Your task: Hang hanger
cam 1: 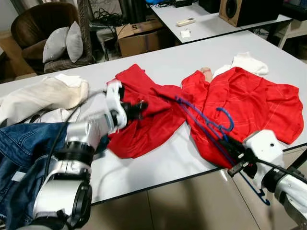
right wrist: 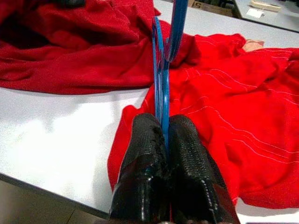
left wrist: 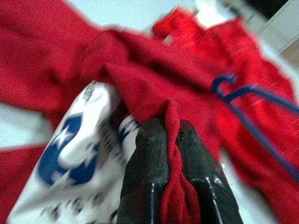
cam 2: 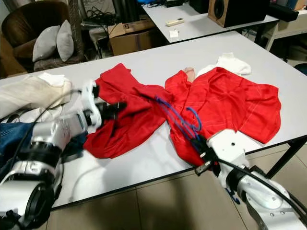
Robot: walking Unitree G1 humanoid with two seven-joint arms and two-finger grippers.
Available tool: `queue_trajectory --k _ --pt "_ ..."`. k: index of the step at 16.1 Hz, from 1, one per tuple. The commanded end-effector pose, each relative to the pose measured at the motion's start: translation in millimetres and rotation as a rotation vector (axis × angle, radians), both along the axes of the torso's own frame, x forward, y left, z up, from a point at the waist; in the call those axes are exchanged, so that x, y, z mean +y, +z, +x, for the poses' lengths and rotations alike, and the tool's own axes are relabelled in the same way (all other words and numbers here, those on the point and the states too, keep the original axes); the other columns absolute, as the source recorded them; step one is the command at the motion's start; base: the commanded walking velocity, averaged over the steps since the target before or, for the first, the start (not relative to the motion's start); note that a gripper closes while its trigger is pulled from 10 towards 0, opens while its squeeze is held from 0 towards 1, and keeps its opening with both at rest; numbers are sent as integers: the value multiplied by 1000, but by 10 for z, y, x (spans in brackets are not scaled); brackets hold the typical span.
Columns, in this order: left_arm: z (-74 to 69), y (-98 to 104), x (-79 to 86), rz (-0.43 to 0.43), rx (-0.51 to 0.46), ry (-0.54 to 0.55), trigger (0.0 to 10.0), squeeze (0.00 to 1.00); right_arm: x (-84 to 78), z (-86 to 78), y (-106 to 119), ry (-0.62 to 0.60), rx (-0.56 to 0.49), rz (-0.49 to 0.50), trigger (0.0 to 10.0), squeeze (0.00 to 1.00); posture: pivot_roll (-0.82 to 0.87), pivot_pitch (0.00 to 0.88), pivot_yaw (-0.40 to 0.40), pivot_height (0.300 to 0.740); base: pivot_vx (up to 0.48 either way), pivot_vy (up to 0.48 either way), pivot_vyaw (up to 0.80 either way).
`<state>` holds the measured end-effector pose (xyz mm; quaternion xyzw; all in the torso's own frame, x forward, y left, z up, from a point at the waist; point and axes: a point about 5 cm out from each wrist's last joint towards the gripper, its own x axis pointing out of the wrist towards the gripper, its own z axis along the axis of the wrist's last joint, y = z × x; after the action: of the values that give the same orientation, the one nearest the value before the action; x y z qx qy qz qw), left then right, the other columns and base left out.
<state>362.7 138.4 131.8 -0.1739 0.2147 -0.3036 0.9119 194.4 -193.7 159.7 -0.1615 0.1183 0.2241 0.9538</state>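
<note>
**Both grippers clamped on, hanger held at the table's front edge**

Big white table [cam 1: 158, 165] takes up most of the scene, with a red shirt [cam 1: 249, 103] spread across its right half and a second red garment [cam 1: 144, 120] bunched up just left of it, the two touching in the middle. Off to the left there's a cream garment [cam 1: 43, 93] and blue jeans [cam 1: 24, 143] hanging over the front edge.

The blue hanger [cam 1: 204, 117] is held tilted above the red shirt, hook curling up. Right gripper [cam 1: 229, 146] is pinched tight on the hanger's middle by the table's front edge. Left gripper [cam 1: 139, 108] is squeezed onto a fold of the red garment; the wrist view is kinda blurry, but cloth sits between the fingers [left wrist: 149, 158].
</note>
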Motion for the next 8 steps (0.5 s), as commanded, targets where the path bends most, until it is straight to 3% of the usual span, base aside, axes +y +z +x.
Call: queue_trajectory --k 1,2,3,4,5,6,8 --pt "57 109 117 113 -97 26 0 0 36 -16 37 6 -19 0 10000 0 -181 0 188 740 0 0 0" --pt "58 135 117 183 -162 -15 0 0 36 -22 32 5 -17 -2 10000 0 -183 0 188 740 0 0 0" --pt "47 163 115 271 -232 -76 7725 0 37 -26 29 8 -15 -10 10000 0 -183 0 189 740 0 0 0" --pt "22 179 113 324 -279 -134 10000 0 41 -30 26 8 -14 -9 10000 0 -183 0 189 740 0 0 0" --pt "5 185 125 385 -322 -165 10000 773 43 -30 25 7 -15 -8 10000 0 -180 0 189 740 0 0 0" --pt "-11 174 133 414 -329 -184 10000 1000 44 -28 24 7 -15 -7 10000 0 -180 0 190 740 0 0 0" --pt "-74 153 135 417 -331 -233 10000 1000 48 -22 21 8 -16 -8 10000 0 -177 0 189 740 0 0 0"
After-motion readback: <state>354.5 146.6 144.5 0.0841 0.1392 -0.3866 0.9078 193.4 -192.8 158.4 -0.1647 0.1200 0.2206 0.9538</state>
